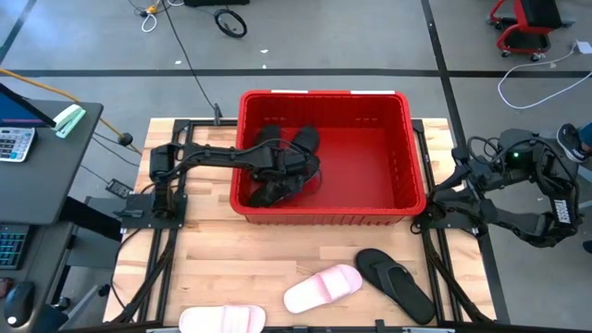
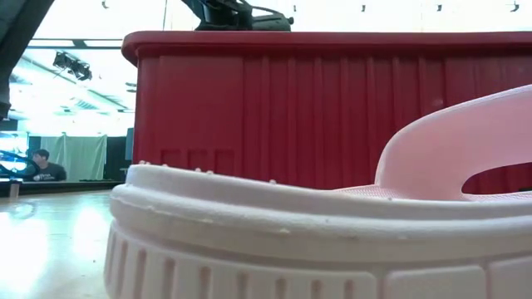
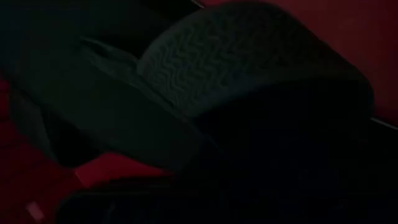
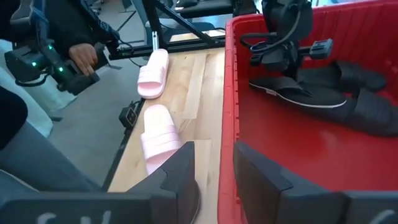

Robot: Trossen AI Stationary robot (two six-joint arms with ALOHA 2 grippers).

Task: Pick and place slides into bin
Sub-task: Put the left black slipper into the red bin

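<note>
We look down on the wooden table [image 1: 277,250] and the big red bin [image 1: 370,166] sitting at its far half. Inside the bin, at its left end, lie three black slides [image 1: 277,190] in a loose heap; the right wrist view shows them flat on the red floor. The left arm [image 1: 203,157] reaches over the bin's left wall, and the left gripper [image 1: 287,166] is down among those black slides — we cannot tell whether its pincer is wide or closed, the wrist view being dark and filled by a ridged black strap [image 3: 230,62]. On the bare table in front of the bin we see a fourth black slide [image 1: 396,277], thong-style, a pink slide [image 1: 322,287] just beside it, and another pink slide [image 1: 222,320] at the near edge. The right gripper [image 4: 214,171] waits off the table's right side, pincer spread with nothing between the fingers.
</note>
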